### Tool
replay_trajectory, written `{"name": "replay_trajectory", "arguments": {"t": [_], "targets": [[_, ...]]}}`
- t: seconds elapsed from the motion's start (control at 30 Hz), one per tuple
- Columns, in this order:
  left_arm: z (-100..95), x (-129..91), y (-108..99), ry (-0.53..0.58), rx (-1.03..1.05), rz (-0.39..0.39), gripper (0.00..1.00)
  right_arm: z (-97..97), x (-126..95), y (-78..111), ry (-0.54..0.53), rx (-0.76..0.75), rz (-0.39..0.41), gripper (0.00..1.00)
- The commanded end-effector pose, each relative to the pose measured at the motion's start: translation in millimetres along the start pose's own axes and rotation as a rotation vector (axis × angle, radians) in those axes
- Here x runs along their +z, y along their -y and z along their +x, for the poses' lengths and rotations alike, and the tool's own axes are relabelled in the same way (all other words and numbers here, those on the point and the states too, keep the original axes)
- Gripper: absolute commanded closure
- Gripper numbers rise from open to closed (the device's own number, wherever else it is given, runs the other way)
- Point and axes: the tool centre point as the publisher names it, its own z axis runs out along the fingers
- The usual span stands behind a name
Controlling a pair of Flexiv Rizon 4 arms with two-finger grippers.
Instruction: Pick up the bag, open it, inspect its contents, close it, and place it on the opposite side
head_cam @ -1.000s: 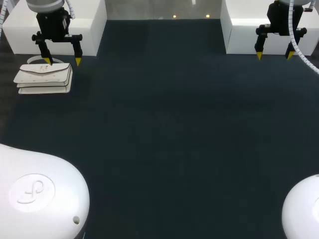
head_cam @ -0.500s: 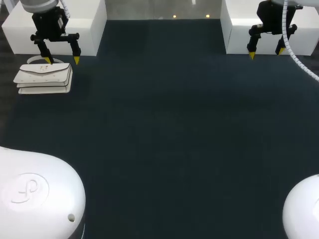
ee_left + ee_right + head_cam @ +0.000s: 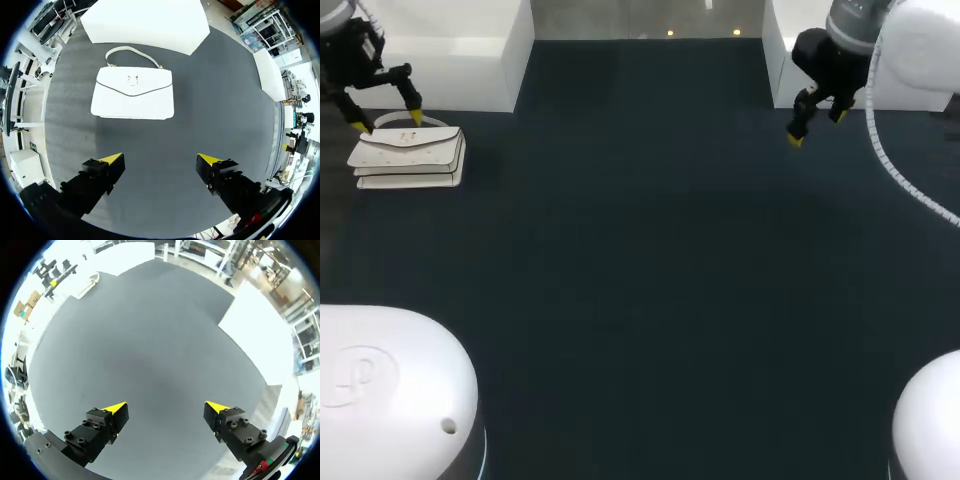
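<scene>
A white flap bag lies flat at the table's far left, its handle toward the white block behind it. My left gripper hangs open over the bag's rear edge, a little to its left, holding nothing. In the left wrist view the bag lies ahead of the open gripper, flap shut, with a metal ring clasp. My right gripper is open and empty above the far right of the table. From the right wrist, its gripper faces bare mat, with the bag small and far off.
Two white blocks stand at the back corners, one behind the bag and one at the right. The dark mat covers the table. My arms' white bases fill the near corners.
My left gripper has drifted left, away from the bag's right end. My right gripper has swung left and toward the table's middle, turning as it went. The bag has not moved.
</scene>
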Motion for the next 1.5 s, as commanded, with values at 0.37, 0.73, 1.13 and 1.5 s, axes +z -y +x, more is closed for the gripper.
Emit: {"name": "replay_trajectory", "arguments": {"t": [0.37, 0.73, 1.13, 1.5], "targets": [[-53.8, 12, 17, -0.156, -0.113, 0.019, 0.00, 18.6, 26, -17.1, -0.276, -0.643, -0.387, 0.00], [-81.3, 16, 29, -0.167, -0.199, 0.040, 0.00, 41.3, 34, -32.4, -0.355, -0.780, -0.401, 0.00], [-81.1, 18, 35, -0.153, -0.213, 0.065, 0.00, 43.2, 36, -37.1, -0.326, -0.773, -0.377, 0.00], [-121.6, 38, 88, -0.302, -0.251, 0.071, 0.00, 62.7, 68, -72.3, -0.246, -0.796, -0.359, 0.00]]}}
